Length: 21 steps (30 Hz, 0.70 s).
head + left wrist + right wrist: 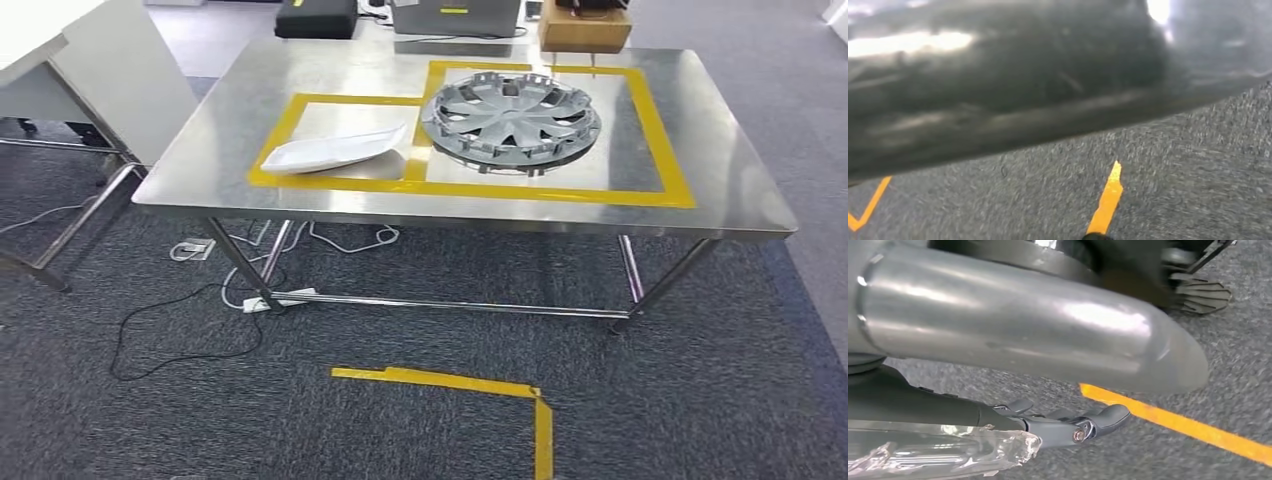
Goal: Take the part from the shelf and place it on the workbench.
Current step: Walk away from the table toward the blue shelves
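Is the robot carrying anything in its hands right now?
The right hand hangs over the carpet with nothing in it. The left hand cannot be judged. The hubcap already lies on the workbench.

The box (585, 27) and dark case (316, 18) behind the workbench (720, 170) are chopped off at the head view's top edge. The left hand is mostly hidden, so its grip can't be made out.
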### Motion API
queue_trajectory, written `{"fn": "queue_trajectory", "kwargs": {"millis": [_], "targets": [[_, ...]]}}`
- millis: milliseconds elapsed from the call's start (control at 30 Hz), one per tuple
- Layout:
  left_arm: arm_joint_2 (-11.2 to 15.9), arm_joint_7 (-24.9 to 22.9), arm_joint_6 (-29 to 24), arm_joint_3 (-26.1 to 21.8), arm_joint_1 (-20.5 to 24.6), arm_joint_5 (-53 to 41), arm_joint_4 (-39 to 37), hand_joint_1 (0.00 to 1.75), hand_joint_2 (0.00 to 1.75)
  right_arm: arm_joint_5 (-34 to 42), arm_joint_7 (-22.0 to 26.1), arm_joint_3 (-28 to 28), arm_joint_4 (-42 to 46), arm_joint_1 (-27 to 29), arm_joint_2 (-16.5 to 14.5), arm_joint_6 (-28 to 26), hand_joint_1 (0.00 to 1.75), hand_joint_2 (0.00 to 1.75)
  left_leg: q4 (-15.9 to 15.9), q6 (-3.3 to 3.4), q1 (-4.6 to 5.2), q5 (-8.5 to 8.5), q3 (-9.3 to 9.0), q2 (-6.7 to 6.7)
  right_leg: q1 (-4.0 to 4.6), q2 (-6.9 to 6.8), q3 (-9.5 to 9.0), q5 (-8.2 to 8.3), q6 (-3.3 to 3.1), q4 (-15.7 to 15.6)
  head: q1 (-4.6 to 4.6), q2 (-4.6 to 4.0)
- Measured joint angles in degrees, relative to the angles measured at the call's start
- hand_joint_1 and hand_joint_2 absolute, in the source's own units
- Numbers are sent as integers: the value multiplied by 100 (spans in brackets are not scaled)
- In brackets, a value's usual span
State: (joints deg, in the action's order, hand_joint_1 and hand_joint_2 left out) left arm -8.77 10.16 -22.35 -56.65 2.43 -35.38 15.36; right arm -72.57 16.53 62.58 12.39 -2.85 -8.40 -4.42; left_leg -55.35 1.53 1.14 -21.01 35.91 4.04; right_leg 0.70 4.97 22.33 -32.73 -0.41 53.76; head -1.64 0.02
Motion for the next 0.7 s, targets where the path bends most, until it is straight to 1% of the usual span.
{"fn": "queue_trajectory", "kwargs": {"millis": [33,67,100,133,167,200,233,267,300,333,367,400,433,467,500,533,567,600,633,667,700], "targets": [[-2,-8,8,0,7,-7,-16,0,0,-4,-5,-5,-1,1,-5,0,0,0,5,-26,12,68,27,65,11,-27,-57,-17,5,-119,-11,0],[-1,-14,11,-1,5,-11,-31,0,0,-7,-9,-9,-3,5,-16,1,0,0,8,-52,6,127,54,125,-6,-107,-9,18,-1,-114,-14,0],[3,-20,11,-2,-2,-11,-46,0,0,-8,-11,-13,-4,6,-25,0,0,0,-22,-82,5,85,98,125,-19,-189,43,67,-37,-108,-18,0],[2,-28,11,-3,-10,-11,-61,0,0,-9,-13,-16,-6,8,-31,-1,0,0,-138,-116,1,-83,158,65,-33,-277,111,130,-78,-104,4,-1],[2,-35,17,-4,-14,-15,-74,0,0,-11,-13,-19,-8,14,-36,-1,0,0,-358,-154,-13,-359,235,-41,-51,-371,192,198,-114,-102,29,-1],[-6,-35,38,-4,-12,-27,-85,0,0,-16,-16,-23,-8,22,-35,0,0,0,-694,-198,-33,-714,320,-174,-44,-463,276,259,-132,-91,50,-1],[-10,-30,69,-4,-6,-41,-91,0,0,-25,-20,-27,-8,36,-36,1,0,0,-1095,-243,-66,-1011,397,-268,-43,-561,364,319,-133,-76,70,-2],[-16,-12,108,-3,0,-61,-94,0,0,-35,-26,-31,-8,49,-36,3,0,0,-1465,-287,-105,-1168,440,-320,-47,-658,448,374,-120,-50,71,-2],[-22,14,148,-3,2,-85,-95,0,0,-47,-33,-34,-8,57,-36,3,0,0,-1719,-330,-148,-1172,421,-347,-55,-754,538,423,-102,-11,69,-2],[-31,44,179,-1,-1,-110,-96,0,0,-62,-34,-37,-8,59,-37,3,0,0,-1784,-372,-190,-1047,318,-369,-68,-840,636,464,-79,44,71,-2],[-39,75,205,4,-4,-145,-96,0,0,-82,-30,-43,-8,55,-37,4,0,0,-1636,-413,-230,-876,114,-408,-86,-917,736,498,-50,112,71,-2],[-50,99,237,13,-4,-185,-96,0,0,-113,-20,-55,-8,47,-37,4,0,0,-1308,-449,-264,-758,-177,-496,-95,-984,834,523,-20,191,74,-2],[-63,115,282,25,4,-223,-98,0,0,-152,-5,-76,-7,41,-38,4,0,0,-890,-470,-273,-749,-487,-606,-100,-1041,923,542,13,272,83,-2],[-78,120,330,35,20,-257,-103,0,0,-192,9,-100,-7,35,-41,4,0,0,-526,-449,-271,-816,-728,-701,-97,-1097,988,561,49,337,89,-2],[-93,117,377,43,34,-283,-110,0,0,-224,19,-126,-7,28,-45,4,0,0,-281,-406,-257,-901,-861,-761,-89,-1148,1032,584,89,383,97,-2],[-106,112,411,47,42,-299,-120,0,0,-245,26,-148,-7,25,-49,4,0,0,-168,-340,-233,-955,-889,-755,-92,-1199,1057,618,132,398,100,-2],[-118,106,434,49,37,-309,-132,0,0,-257,29,-164,-8,25,-53,5,0,0,-148,-258,-223,-939,-841,-716,-102,-1235,1071,653,178,395,101,-2],[-129,101,452,49,25,-313,-145,0,0,-263,32,-176,-8,24,-55,8,0,0,-140,-191,-217,-888,-778,-678,-120,-1182,1089,632,230,407,100,-2],[-139,96,470,49,14,-314,-154,0,0,-267,36,-186,-8,30,-55,12,0,0,-132,-128,-213,-827,-711,-639,-135,-1052,1127,515,273,472,100,-2],[-150,92,493,49,12,-317,-161,0,0,-270,40,-194,-8,44,-56,16,0,0,-123,-74,-211,-754,-626,-597,-144,-880,1194,293,303,638,101,-2],[-160,89,515,50,19,-325,-164,0,0,-272,45,-203,-8,61,-56,21,0,0,-124,-35,-202,-680,-532,-540,-143,-698,1281,-21,314,927,93,-2]]}}
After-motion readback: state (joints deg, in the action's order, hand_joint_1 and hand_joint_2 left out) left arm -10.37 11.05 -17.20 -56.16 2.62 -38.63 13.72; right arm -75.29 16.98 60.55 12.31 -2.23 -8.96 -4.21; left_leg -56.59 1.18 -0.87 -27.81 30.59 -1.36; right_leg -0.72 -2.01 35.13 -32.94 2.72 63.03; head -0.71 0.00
